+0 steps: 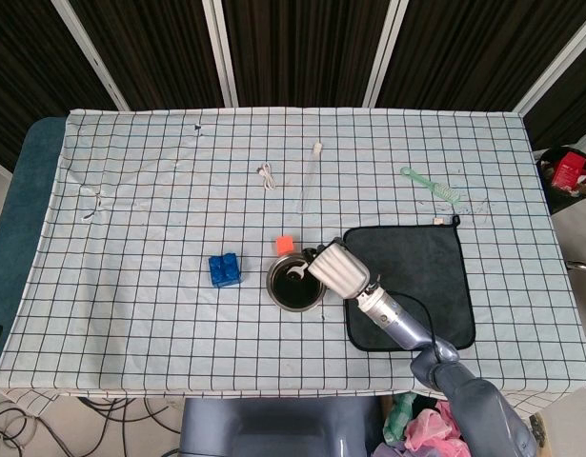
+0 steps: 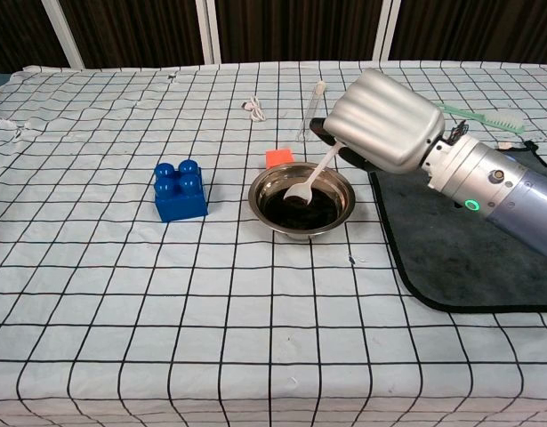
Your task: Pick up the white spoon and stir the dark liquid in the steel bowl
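In the head view, the bowl (image 1: 293, 283) is taken as the landmark on the tabletop (image 1: 140, 238). The right hand (image 1: 338, 269) is seen just right of the bowl, over its right rim, and the spoon (image 1: 298, 277) is clamped in its closed fingers. The spoon's scoop lies over the dark liquid (image 1: 293, 292), left of the hand. The left hand is not seen.

In the chest view, the spoon's long axis is seen slanting from the right hand (image 2: 384, 120) down and leftward, its scoop (image 2: 300, 191) resting in the liquid near the bowl's (image 2: 301, 200) middle. The stirring sweep is judged to depend on that slant being kept inside the rim.
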Controlling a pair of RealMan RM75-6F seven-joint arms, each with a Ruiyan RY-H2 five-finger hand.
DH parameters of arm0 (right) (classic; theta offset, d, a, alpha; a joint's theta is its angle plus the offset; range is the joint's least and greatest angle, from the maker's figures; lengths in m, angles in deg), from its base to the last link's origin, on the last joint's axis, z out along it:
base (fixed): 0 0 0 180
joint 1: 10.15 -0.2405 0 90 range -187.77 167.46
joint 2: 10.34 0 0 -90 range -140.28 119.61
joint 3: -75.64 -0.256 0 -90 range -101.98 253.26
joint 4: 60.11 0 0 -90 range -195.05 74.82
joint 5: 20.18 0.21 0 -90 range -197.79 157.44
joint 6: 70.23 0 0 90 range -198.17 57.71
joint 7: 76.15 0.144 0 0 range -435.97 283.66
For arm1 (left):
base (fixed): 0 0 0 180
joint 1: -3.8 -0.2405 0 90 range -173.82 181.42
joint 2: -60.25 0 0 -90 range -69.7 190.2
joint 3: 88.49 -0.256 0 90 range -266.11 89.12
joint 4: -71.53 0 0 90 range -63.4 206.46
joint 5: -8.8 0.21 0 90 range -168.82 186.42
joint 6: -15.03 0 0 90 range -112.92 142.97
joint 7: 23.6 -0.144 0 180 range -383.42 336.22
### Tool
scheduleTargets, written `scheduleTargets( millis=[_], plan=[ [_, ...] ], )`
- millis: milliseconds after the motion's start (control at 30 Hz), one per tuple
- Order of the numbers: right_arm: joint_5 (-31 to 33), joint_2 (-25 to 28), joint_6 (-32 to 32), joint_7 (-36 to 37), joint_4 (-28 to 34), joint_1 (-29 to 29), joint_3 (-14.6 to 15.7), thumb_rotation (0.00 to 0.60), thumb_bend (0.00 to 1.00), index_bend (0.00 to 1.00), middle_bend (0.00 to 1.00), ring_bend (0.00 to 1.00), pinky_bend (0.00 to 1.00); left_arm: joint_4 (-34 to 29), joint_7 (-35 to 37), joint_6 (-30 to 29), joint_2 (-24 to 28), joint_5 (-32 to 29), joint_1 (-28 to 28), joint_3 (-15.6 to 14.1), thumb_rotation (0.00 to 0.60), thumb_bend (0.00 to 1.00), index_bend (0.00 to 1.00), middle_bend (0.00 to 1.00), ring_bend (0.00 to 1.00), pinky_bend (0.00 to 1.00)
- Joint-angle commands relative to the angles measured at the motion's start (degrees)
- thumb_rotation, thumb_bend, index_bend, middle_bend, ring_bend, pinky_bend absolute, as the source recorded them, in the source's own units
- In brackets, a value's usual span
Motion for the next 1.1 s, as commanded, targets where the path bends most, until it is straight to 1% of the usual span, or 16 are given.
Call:
scheduleTargets(
  millis=[33, 267, 667, 867, 1100],
  plan=[
    [0.0, 0.2, 0.2, 0.2, -0.6, 0.3, 0.3, 0.6, 0.39, 0.71, 0.82, 1.0, 1.0, 0.0, 0.0, 0.1, 0.0, 0.0, 0.0, 0.0, 0.6, 0.2, 0.1, 0.01, 0.0, 0.0],
    [-0.7, 1.3, 1.8, 0.5, -0.7, 1.4, 1.7, 0.6, 0.39, 0.71, 0.82, 1.0, 1.0, 0.0, -0.2, 0.0, -0.1, 0.2, 0.0, -0.1, 0.6, 0.2, 0.1, 0.01, 0.0, 0.0],
    [-2.0, 4.0, 4.7, -0.3, 2.5, 3.6, 3.9, 0.6, 0.39, 0.71, 0.82, 1.0, 1.0, -0.1, -0.9, 0.1, -0.3, 0.3, 0.1, -0.3, 0.6, 0.2, 0.1, 0.01, 0.0, 0.0],
    [-2.8, 5.7, 6.3, -1.6, 6.3, 5.0, 4.8, 0.6, 0.39, 0.72, 0.82, 1.0, 1.0, -0.1, -1.1, 0.0, -0.4, 0.5, 0.1, -0.4, 0.6, 0.2, 0.1, 0.01, 0.0, 0.0],
    [-3.5, 7.6, 6.8, -3.5, 11.3, 5.3, 5.1, 0.6, 0.39, 0.72, 0.82, 1.0, 1.0, -0.2, -0.9, -0.2, -0.4, 0.4, 0.0, -0.2, 0.6, 0.2, 0.1, 0.01, 0.0, 0.0]
  ],
)
